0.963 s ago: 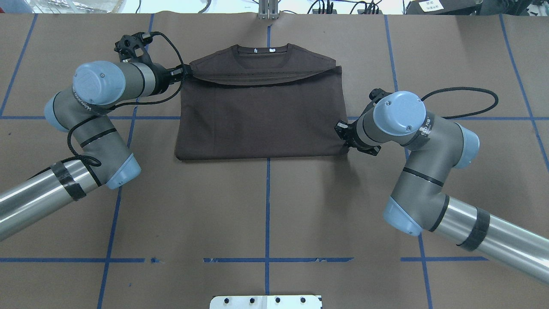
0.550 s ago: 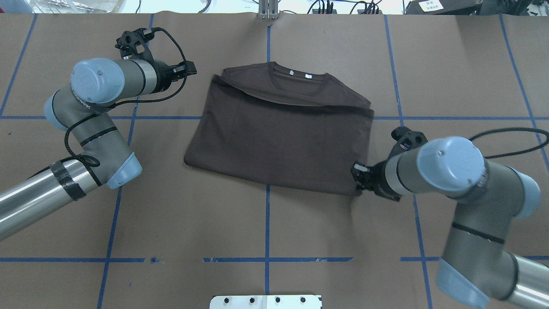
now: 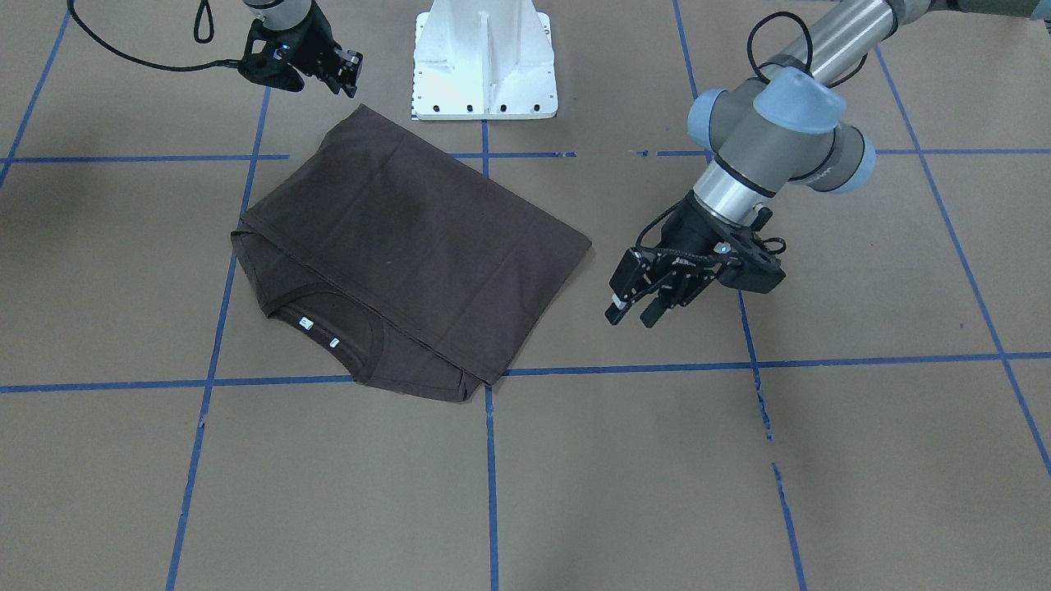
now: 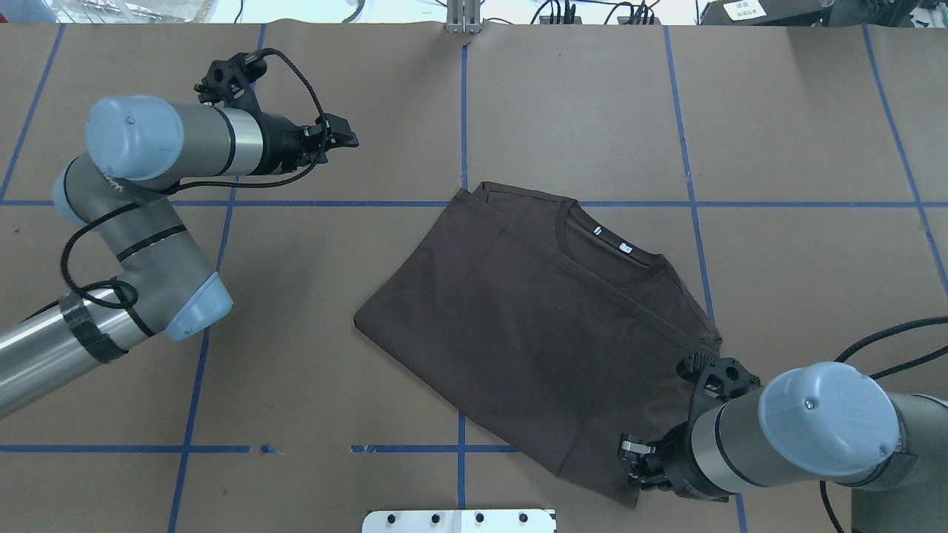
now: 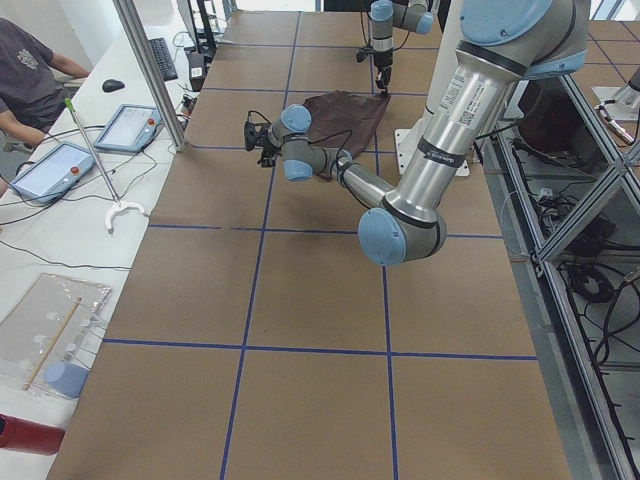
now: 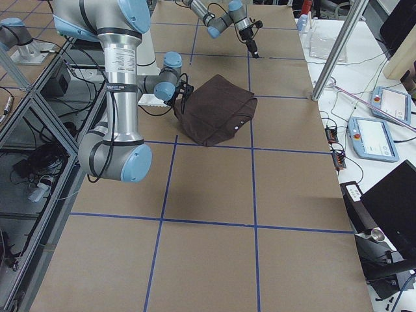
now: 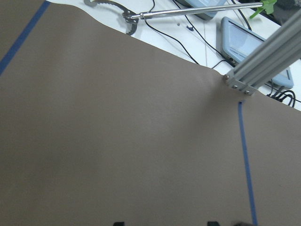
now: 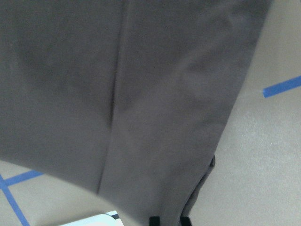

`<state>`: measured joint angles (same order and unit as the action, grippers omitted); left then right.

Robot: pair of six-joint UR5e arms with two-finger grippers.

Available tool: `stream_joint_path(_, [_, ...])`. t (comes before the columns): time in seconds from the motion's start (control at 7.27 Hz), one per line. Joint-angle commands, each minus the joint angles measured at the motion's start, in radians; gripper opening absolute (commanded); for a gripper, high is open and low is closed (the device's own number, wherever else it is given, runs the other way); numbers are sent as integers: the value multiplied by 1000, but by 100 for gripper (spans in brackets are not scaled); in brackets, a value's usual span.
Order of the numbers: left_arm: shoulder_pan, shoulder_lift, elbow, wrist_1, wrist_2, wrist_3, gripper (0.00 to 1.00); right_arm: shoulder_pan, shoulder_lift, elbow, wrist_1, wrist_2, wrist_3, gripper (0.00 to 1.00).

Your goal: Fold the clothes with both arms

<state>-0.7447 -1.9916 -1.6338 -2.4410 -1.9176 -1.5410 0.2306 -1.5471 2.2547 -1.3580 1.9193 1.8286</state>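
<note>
Scanning the overhead view from its left edge: the left arm (image 4: pixel 141 222) comes in low with the elbow bent and the wrist pointing toward the middle of the table (image 4: pixel 296 355). The left gripper (image 4: pixel 339 139) hangs over bare brown paper on the far-left side, well apart from the T-shirt (image 4: pixel 533 333). Its fingers are spread with nothing between them. The left wrist camera shows both tips wide apart at the bottom edge, with only paper and a blue tape line (image 7: pixel 247 165) ahead. Next, the T-shirt: dark brown, folded, lying on the table right of the centre line on the near half, skewed diagonally against the tape grid. The lower half is folded up over the chest, and that edge runs just below the collar (image 4: pixel 603 259). The collar is uncovered and faces far-right, with two white neck labels (image 4: pixel 610 240) showing. The shirt's far corner touches the crosswise tape line, and its near corner ends near the white pedestal base (image 4: pixel 459 520). Right end: the right arm (image 4: pixel 822 429) enters from the near-right corner, with the right gripper (image 4: pixel 635 466) at the shirt's near-right corner. The right wrist camera shows its tips nearly together at the cloth edge but opening, so it is not clamped on that corner. Cannot tell whether the corner is lifted off the paper.
</note>
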Motion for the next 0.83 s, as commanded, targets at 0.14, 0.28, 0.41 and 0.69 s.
stream_joint_path(0.14, [159, 125, -176, 48, 27, -234, 76, 226, 48, -21, 3, -14, -8, 100])
stream_joint_path(0.28, [267, 132, -211, 148, 128, -266, 76, 316, 91, -108, 6, -16, -44, 100])
stream_joint_path(0.41, [330, 110, -204, 259, 188, -266, 75, 404, 179, -215, 5, -14, -142, 100])
stream_joint_path(0.69, [370, 59, -189, 402, 198, -266, 72, 466, 209, -267, 5, -11, -201, 100])
